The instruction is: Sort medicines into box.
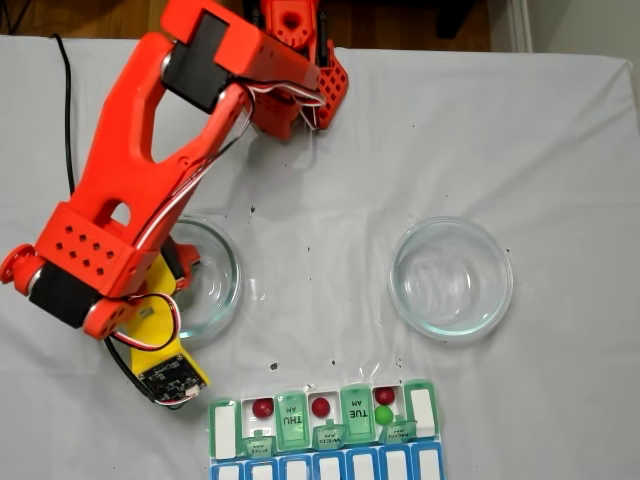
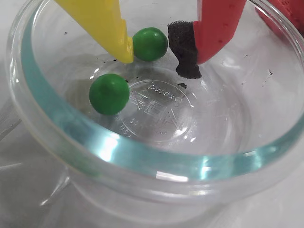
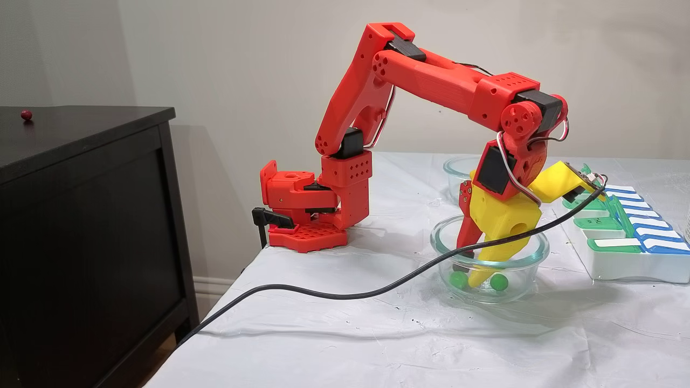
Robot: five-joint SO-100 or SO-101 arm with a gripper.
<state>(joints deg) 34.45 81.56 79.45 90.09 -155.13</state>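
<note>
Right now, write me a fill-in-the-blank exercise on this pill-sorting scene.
1. The open gripper reaches into a round clear glass dish holding ____ green balls.
2. The green ball between the fingers touches the ____ finger.
3. In the green-lidded pill organizer, ____ dark red balls sit.
4. The other glass dish is ____.

Missing: two; yellow; three; empty

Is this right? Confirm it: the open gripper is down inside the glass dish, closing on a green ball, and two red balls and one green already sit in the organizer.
Wrong count: the pill organizer holds three red balls, as the top-down fixed view shows. The rest stands: the gripper is open in the glass dish around a green ball.
</note>
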